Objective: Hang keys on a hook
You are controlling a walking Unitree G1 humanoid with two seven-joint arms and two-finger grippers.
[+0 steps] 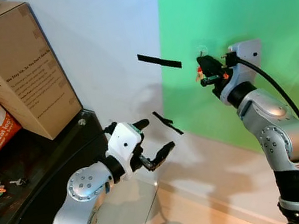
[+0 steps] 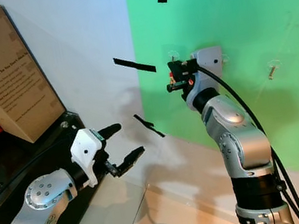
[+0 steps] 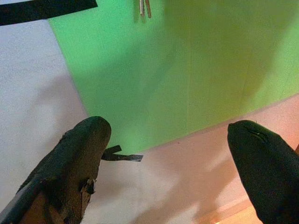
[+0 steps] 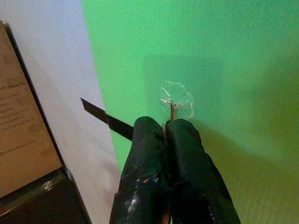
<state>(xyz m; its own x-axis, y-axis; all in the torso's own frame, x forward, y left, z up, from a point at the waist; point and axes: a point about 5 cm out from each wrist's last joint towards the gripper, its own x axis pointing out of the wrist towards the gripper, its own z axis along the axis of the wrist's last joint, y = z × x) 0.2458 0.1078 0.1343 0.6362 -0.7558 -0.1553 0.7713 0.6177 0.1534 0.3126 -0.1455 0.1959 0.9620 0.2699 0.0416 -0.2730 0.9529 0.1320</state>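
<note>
Green wall panel (image 1: 247,7) carries clear stick-on hooks. Right gripper (image 4: 166,128) is raised to the hook (image 4: 176,100), fingers pressed together pinching the key ring (image 4: 172,111) so its loop can catch the hook (keys mostly hidden; ring's long axis looks vertical, pointing up). Left gripper (image 1: 153,140) idles low, fingers spread.

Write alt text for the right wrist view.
The right gripper, fingers shut on a thin metal key ring, is raised to a clear hook stuck on a green wall panel. To one side are white wall, black tape and a cardboard box.
</note>
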